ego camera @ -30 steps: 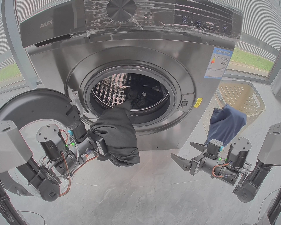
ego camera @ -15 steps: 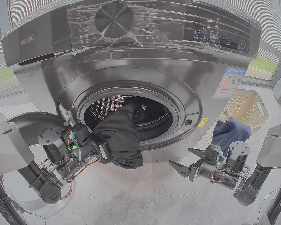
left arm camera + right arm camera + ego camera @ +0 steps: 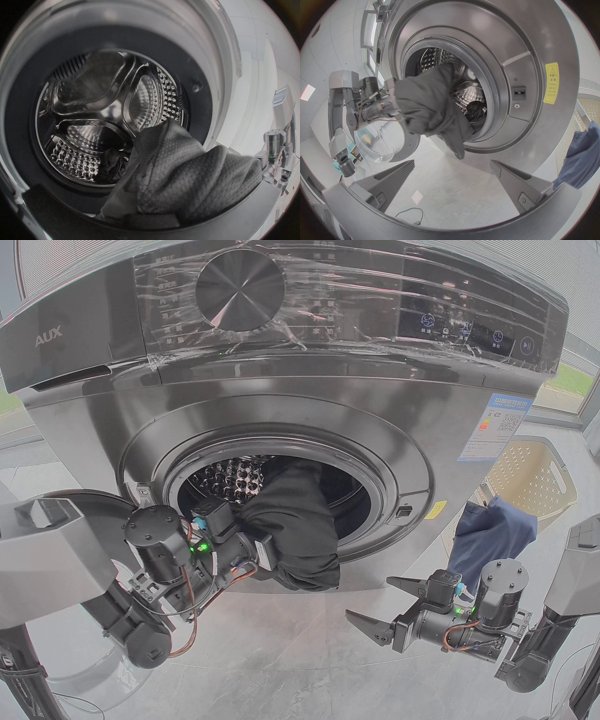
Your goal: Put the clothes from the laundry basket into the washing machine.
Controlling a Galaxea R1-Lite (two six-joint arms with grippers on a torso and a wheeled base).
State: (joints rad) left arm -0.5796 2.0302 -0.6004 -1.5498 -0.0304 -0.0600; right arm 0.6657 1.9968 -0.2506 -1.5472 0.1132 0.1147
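Item 1: black garment. Matte, dark charcoal to black, with a fine pitted knit seen up close. It is bunched into a thick roll around my left gripper, whose fingers are buried in the folds and clamped on the cloth. One end climbs over the door seal into the drum. The heavier fold sags below the lower rim of the opening, clear of the floor.

Item 2: small dark garment. Crumpled and black, it lies on the bottom of the drum, just beyond the end of item 1.

Item 3: blue garment. Navy and smooth, it is draped over the near rim of the laundry basket and hangs down its outer side.

Item 4: laundry basket. Beige perforated plastic, tipped up beside the right side of the washing machine.

Item 5: washing machine. Grey steel front, with its round door swung open to my left.

Item 6: my right gripper. It is low over the floor in front of the machine, to the right of the opening. Its fingers are spread wide with nothing between them.
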